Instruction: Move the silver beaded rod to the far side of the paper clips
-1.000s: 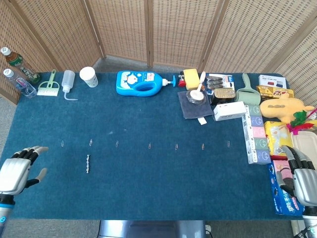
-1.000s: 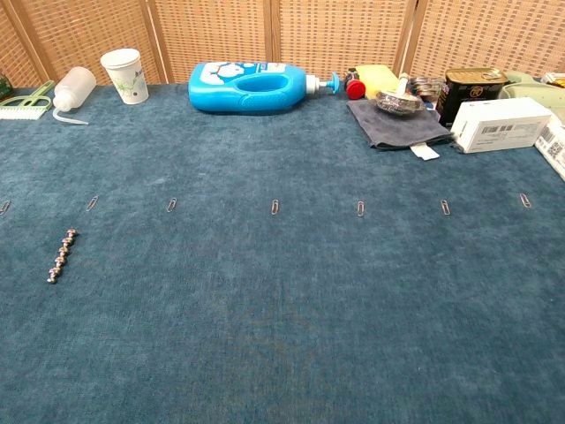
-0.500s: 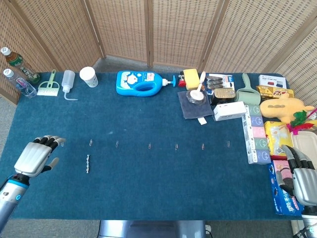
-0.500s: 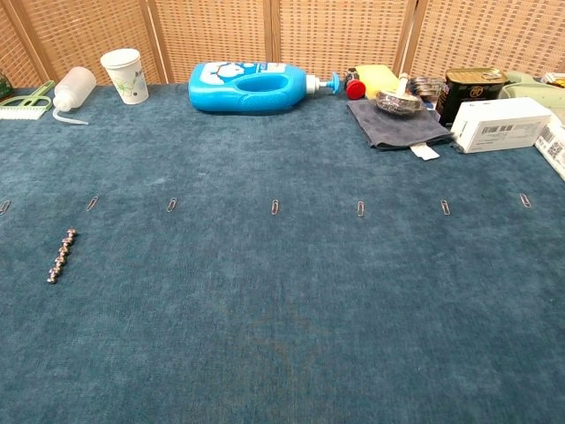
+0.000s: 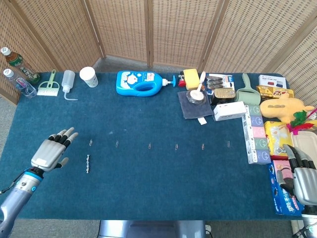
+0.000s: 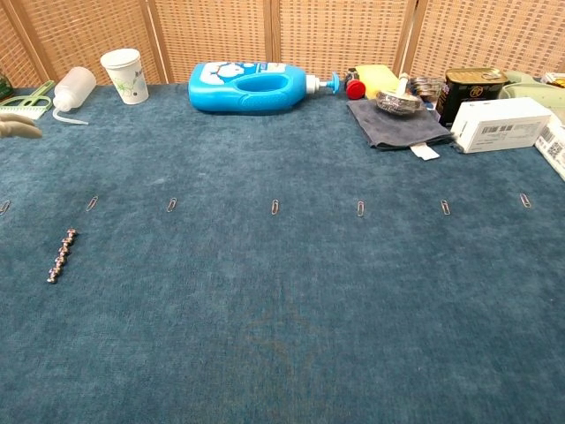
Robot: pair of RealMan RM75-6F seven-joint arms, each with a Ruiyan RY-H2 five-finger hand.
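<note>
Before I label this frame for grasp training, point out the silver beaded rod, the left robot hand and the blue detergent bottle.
silver beaded rod (image 5: 87, 164): head view, middle beads.
left robot hand (image 5: 51, 150): head view, back of the hand.
blue detergent bottle (image 5: 139, 83): head view, middle of body.

Labels or printed text on several items.

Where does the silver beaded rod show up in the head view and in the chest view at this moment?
Head view: silver beaded rod lies lower left on the blue cloth, just right of the left hand, nearer the robot than the paper clips.
Chest view: the rod lies at the left edge, below the clip row.
Shared landmark: the blue bottle at the far edge.
</note>
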